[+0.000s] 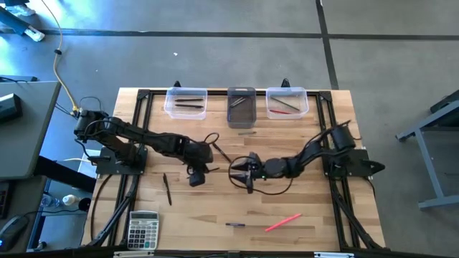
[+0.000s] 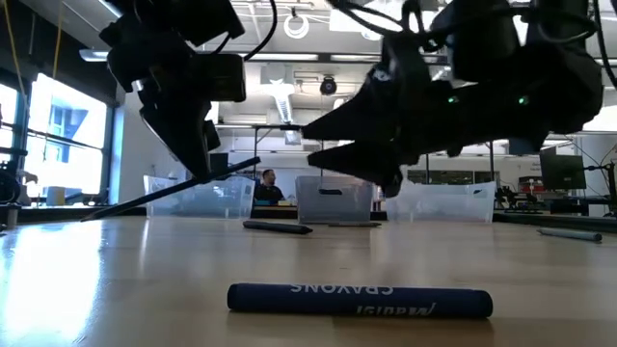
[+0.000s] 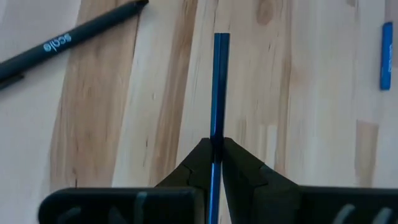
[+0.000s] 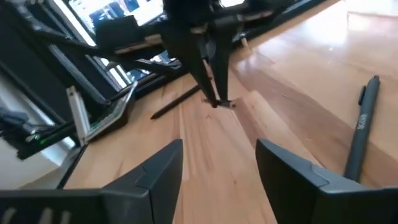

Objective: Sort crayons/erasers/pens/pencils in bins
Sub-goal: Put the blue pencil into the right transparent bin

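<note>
My left gripper hangs over the middle of the table, shut on a thin dark blue stick. My right gripper stands open just to its right, low over the wood; its fingers point level at the left gripper with nothing between them. Three bins stand in a row at the far edge: a clear one, a dark one and a clear one, each with sticks inside. Loose on the table lie a blue crayon, a pink stick and a black pen. My left gripper pinches the blue stick between its two fingers, which slant steeply down from above. Most of the stick juts out beyond the fingertips. In the low view the stick slants down and away from the fingers; I cannot tell whether its far tip touches the table.
A grey calculator lies at the near left corner. A grey stick lies in front of the dark bin. Black frame rails run along the table's left and right sides. A black pen lies between the bins and the grippers.
</note>
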`<action>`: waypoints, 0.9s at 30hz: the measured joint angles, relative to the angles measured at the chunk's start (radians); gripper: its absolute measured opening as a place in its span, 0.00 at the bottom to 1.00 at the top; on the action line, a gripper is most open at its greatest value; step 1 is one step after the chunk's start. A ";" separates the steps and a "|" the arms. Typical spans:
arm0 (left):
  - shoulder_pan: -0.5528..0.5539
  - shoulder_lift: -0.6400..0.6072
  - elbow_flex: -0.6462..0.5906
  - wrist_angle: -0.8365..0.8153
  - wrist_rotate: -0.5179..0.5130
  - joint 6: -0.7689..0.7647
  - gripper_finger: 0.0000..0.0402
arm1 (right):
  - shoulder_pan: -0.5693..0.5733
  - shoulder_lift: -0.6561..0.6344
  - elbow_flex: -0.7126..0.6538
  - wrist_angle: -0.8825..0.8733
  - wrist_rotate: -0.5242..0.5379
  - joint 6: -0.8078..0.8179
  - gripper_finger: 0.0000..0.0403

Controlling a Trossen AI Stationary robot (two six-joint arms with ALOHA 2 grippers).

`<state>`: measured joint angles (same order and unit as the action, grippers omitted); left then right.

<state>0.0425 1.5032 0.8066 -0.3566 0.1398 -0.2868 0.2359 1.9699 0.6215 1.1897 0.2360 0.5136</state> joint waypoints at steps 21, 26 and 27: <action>-0.024 0.000 0.000 0.142 0.060 -0.025 0.04 | 0.000 0.139 0.169 0.049 0.098 0.011 0.49; -0.025 0.000 0.000 0.155 0.061 -0.033 0.04 | 0.006 0.139 0.169 0.059 0.094 -0.008 0.49; -0.025 0.000 0.000 0.157 0.061 -0.034 0.04 | 0.007 0.139 0.169 0.070 0.094 -0.019 0.48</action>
<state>0.0177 1.5028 0.8070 -0.1996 0.2012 -0.3212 0.2432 2.1090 0.7902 1.2599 0.3296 0.4947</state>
